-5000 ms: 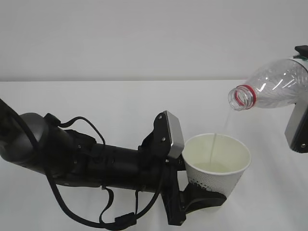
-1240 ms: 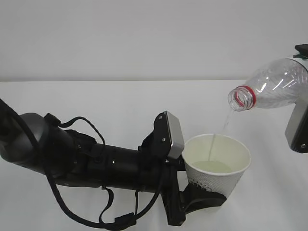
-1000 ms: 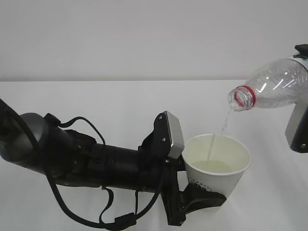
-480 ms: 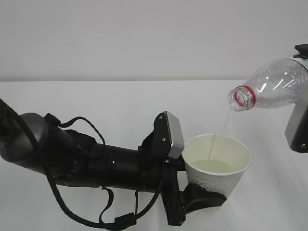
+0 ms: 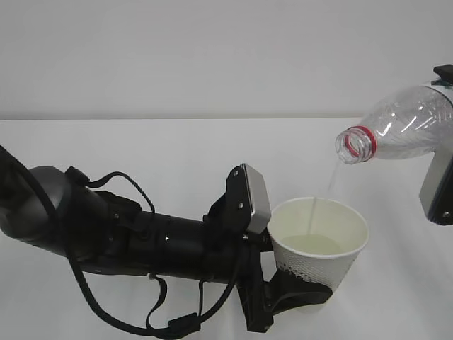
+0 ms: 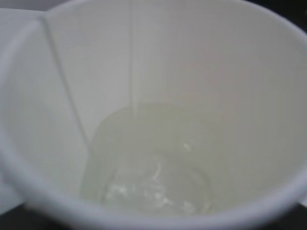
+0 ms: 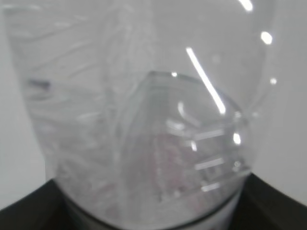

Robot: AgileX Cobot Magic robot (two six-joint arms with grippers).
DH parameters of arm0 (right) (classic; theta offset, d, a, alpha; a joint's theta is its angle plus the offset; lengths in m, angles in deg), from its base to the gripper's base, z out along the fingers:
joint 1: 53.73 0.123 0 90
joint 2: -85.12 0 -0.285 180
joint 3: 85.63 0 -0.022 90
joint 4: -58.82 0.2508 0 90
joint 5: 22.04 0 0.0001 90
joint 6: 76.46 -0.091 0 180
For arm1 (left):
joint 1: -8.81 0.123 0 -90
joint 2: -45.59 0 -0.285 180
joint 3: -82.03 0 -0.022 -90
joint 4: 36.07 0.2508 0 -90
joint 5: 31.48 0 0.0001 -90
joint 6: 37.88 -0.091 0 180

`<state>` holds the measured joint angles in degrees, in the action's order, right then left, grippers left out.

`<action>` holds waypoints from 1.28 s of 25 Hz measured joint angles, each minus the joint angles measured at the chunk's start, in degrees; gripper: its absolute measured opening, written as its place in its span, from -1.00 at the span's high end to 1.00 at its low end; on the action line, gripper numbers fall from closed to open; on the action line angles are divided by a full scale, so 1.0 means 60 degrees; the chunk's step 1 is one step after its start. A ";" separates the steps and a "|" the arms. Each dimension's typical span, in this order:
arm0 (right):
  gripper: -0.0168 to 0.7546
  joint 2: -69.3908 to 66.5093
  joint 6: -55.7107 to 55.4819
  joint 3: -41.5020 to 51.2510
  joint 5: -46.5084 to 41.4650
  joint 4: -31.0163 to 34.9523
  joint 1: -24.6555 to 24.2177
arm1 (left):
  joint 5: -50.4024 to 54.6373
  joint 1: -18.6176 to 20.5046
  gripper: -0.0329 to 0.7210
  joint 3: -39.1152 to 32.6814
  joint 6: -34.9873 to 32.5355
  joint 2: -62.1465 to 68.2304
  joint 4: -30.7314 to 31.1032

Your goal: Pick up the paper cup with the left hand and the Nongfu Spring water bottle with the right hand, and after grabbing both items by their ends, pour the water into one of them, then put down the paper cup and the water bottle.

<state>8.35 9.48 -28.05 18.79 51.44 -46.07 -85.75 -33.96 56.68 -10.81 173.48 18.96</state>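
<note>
The white paper cup [image 5: 322, 241] stands upright just above the table, and my left gripper [image 5: 303, 292] is shut on its lower end. The Nongfu Spring water bottle [image 5: 407, 127] lies tilted at the upper right, its red-ringed mouth [image 5: 356, 144] pointing down-left over the cup. My right gripper [image 5: 439, 180] holds its far end at the frame's edge. A thin stream of water [image 5: 330, 185] falls from the mouth into the cup. In the left wrist view the cup's cream inside [image 6: 216, 72] fills the picture, with water [image 6: 153, 177] pooled at the bottom. The clear bottle [image 7: 144, 120] fills the right wrist view.
The white table [image 5: 163, 149] runs back to a pale wall [image 5: 212, 57]. My black left arm [image 5: 120, 237] with its cables lies across the lower left, low over the table.
Water keeps running from the bottle into the cup, and the stream wavers slightly. Neither arm, the cup nor the bottle has visibly moved.
</note>
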 joint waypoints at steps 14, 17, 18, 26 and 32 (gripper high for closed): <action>-0.38 0.0000 0.0000 0.0000 0.0005 0.0000 0.0000 | 0.0000 0.0000 -0.44 0.0000 0.0000 0.0000 0.0000; -0.38 0.0000 0.0000 0.0000 0.0005 0.0000 0.0000 | 0.0000 0.0000 -0.44 0.0000 0.0000 0.0000 0.0000; -0.38 0.0000 0.0000 0.0000 0.0005 0.0000 0.0000 | 0.0000 0.0000 -0.44 0.0000 0.0000 0.0000 0.0000; -0.38 0.0006 0.0044 0.0000 0.0022 0.0000 0.0000 | 0.0000 0.0000 -0.44 0.0000 0.0000 0.0000 0.0000; -0.38 0.0006 0.0189 0.0000 0.0022 0.0000 0.0000 | 0.0000 0.0000 -0.44 0.0000 0.0000 0.0000 0.0000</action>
<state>8.39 10.61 -28.05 18.92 51.44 -46.07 -85.75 -33.96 56.68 -10.81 173.48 18.96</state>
